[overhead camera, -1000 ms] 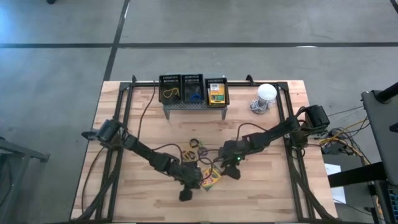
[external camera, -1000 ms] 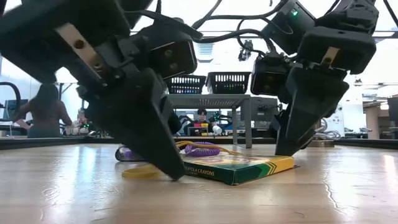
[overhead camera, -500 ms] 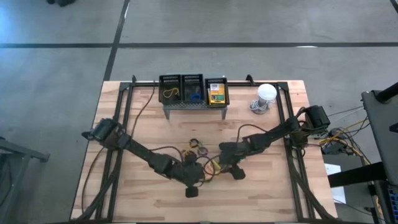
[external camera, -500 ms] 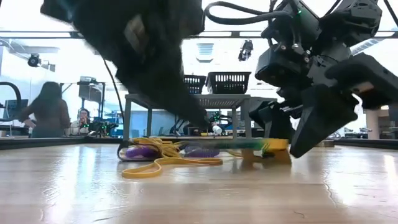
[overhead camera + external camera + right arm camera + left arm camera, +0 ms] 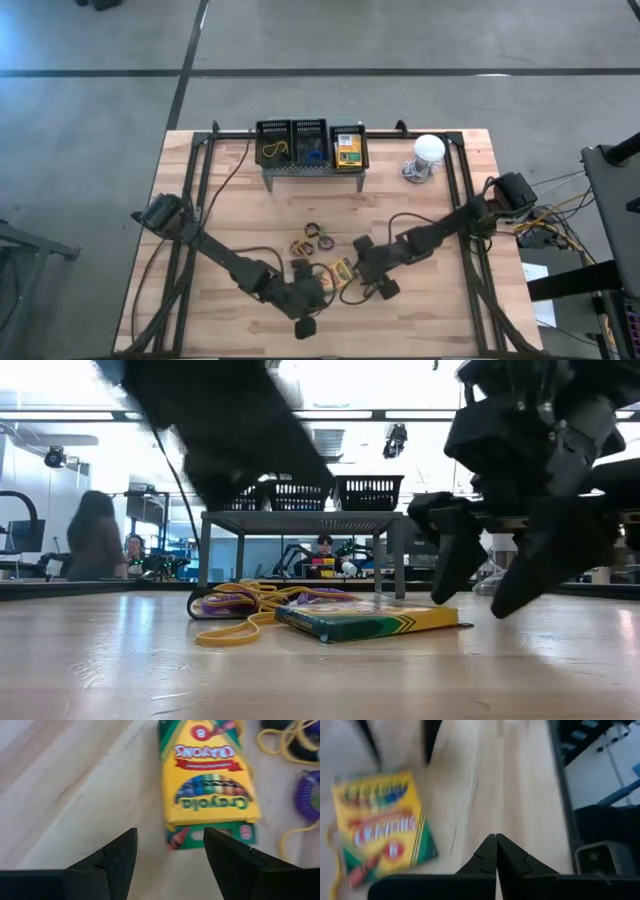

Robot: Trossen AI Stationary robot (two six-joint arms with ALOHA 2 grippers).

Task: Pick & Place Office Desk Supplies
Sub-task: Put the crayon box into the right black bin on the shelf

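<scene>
The crayon box [image 5: 342,272] lies flat on the wooden table [image 5: 420,320], near the middle and toward the near edge. From above only a small yellow part of it shows, between the two arms. The low view shows its green side and that it rests flat on the wood [image 5: 368,620]. The right wrist view is the one where the yellow front with the printed crayons can be read [image 5: 210,785] best.

The right gripper [image 5: 372,285] is just to the right of the box. Its jaws are spread wide and empty, and the box is seen beyond its two dark fingers [image 5: 117,857], not between them. The left gripper [image 5: 303,300] is at the near left of the box, with its jaws pressed together on nothing [image 5: 495,851].

A heap of rubber bands [image 5: 312,240], yellow and purple, lies just behind the box. In the low view they touch its far left end [image 5: 245,600].

On the far side stands the grey stand [image 5: 310,168] with three baskets. Only the high view shows another crayon box [image 5: 347,150] in the right basket.
</scene>
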